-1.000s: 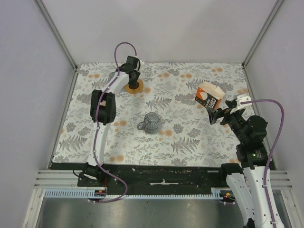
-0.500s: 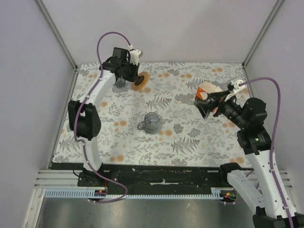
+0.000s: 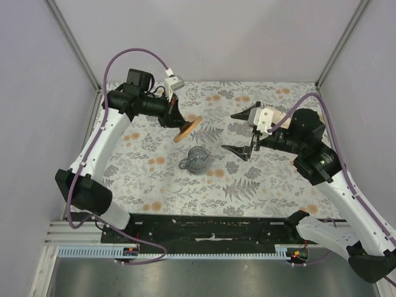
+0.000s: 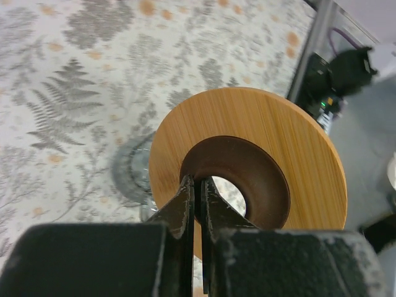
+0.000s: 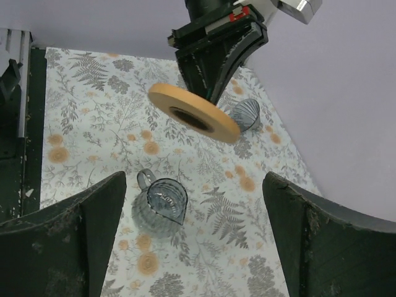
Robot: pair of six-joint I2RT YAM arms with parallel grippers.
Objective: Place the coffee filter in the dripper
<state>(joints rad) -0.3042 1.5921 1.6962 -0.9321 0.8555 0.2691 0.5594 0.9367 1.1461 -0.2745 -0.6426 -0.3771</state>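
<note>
My left gripper is shut on the inner rim of the dripper's flat orange-brown ring collar and holds it tilted in the air, left of the table's middle. In the left wrist view the fingers pinch the edge of the ring's hole. The right wrist view shows the ring aloft. A ribbed see-through grey cone lies on the table beyond the ring, apart from it. My right gripper is wide open and empty, right of the ring. The coffee filter is out of view.
A ribbed grey glass jug with a handle stands mid-table, just below and in front of the held ring; it also shows in the right wrist view. The orange-and-white carton is mostly hidden behind my right gripper. Purple walls enclose the floral table.
The left arm has lifted the ring collar off the far table and swung it toward the middle. The right arm has swung left with its jaws wide open; the carton is now mostly hidden behind it.
</note>
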